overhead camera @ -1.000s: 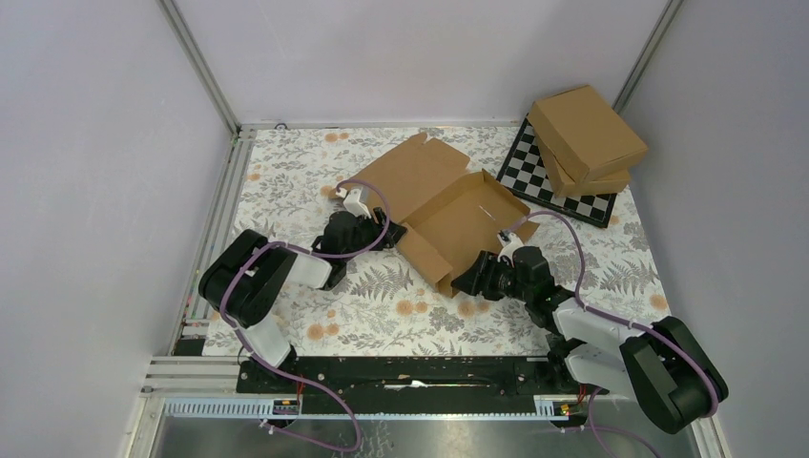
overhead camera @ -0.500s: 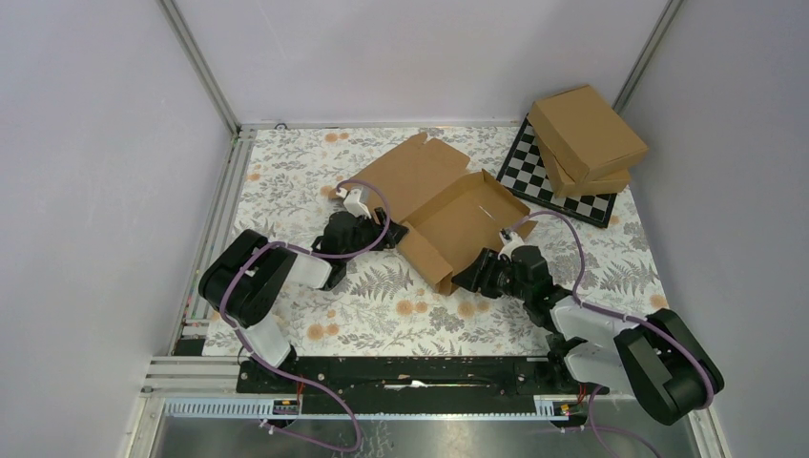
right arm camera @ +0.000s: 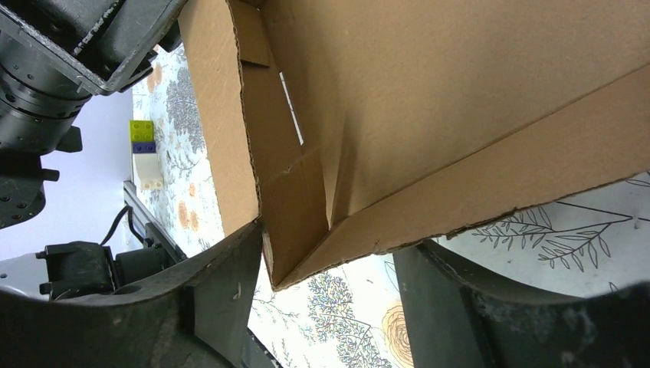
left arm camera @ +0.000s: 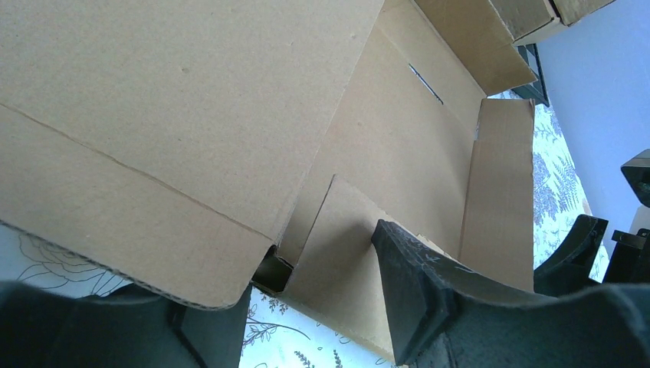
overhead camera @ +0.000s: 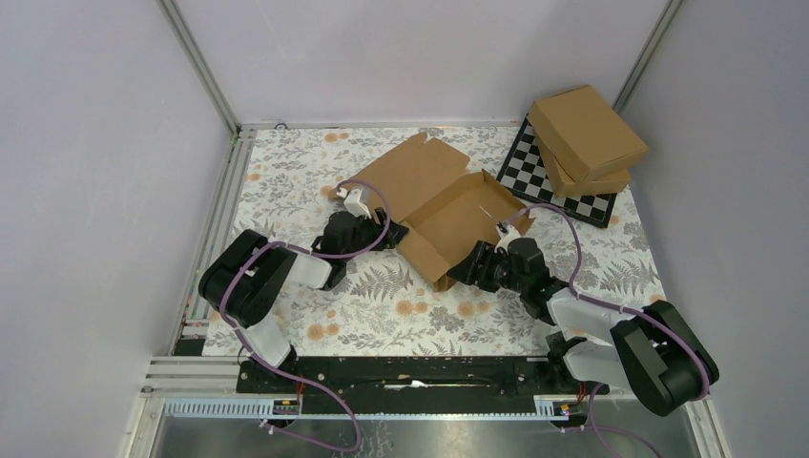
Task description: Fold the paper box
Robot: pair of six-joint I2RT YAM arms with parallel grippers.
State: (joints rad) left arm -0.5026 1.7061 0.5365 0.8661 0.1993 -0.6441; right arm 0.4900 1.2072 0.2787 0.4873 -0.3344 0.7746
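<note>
Paper box (overhead camera: pixel 448 215): plain brown cardboard, matte; half-formed shallow tray, lid panel lying flat behind it; mid-table on floral cloth (overhead camera: pixel 382 301).
Edges: die-cut, finely wavy; thin slot in the tray floor.
Left gripper (overhead camera: pixel 389 235): jaws wide, straddling the box's left corner, no pinch.
Right gripper (overhead camera: pixel 465 268): jaws wide, near corner between its black fingers (right arm camera: pixel 222 291), unclamped.

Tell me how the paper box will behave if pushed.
Probably light: the paper box is thin sheet cardboard, so it may slide on the floral cloth. Its open lid panel and creased walls look hinged, likely to flop rather than resist.
</note>
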